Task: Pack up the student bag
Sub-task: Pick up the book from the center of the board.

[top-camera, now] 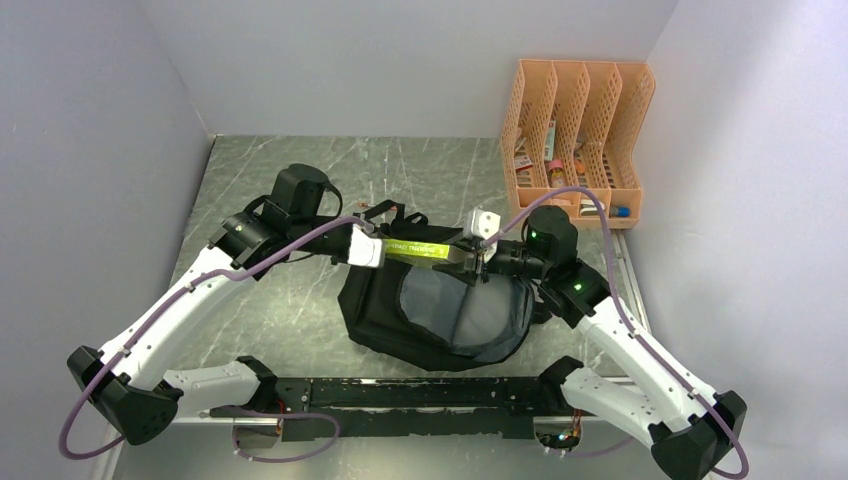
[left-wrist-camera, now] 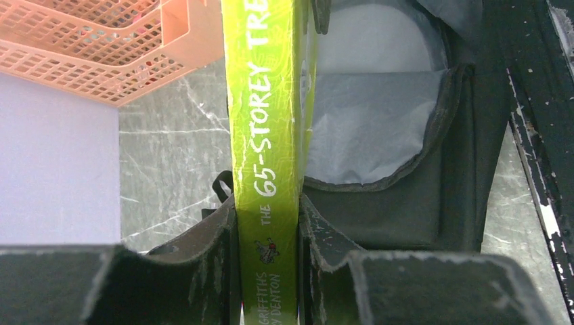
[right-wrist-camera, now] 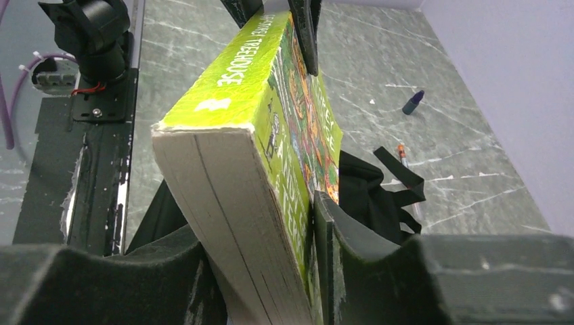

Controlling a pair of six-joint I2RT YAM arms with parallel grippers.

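Grey marbled table (top-camera: 280,180) between pale walls fills the overhead view, with an orange file organiser (top-camera: 575,130) in the far right corner. Mid-table lies the student bag (top-camera: 375,310), its mouth open and the grey lining showing. Just above its far edge a lime-green book (top-camera: 420,252) hangs level between the arms. The left gripper (top-camera: 372,250) clamps one end and the right gripper (top-camera: 478,255) the other.

From the left wrist I see my fingers (left-wrist-camera: 216,250) pressed flat on both covers, spine facing the lens. The bag's opening sits below and to one side.

From the right wrist, the jaws pinch the page-edge end of the book, and the opposite claw bites the far end. A black strap (right-wrist-camera: 396,183) trails out on the table. Beyond it lie a pencil (right-wrist-camera: 404,154) and a small dark cap (right-wrist-camera: 413,103).

My worry is the shared hold. If one arm moves or lets go out of step, the book could twist in the other claw and slip out. The soft rim may also fold under a descending corner, so the book lands on top of the bag, not inside.
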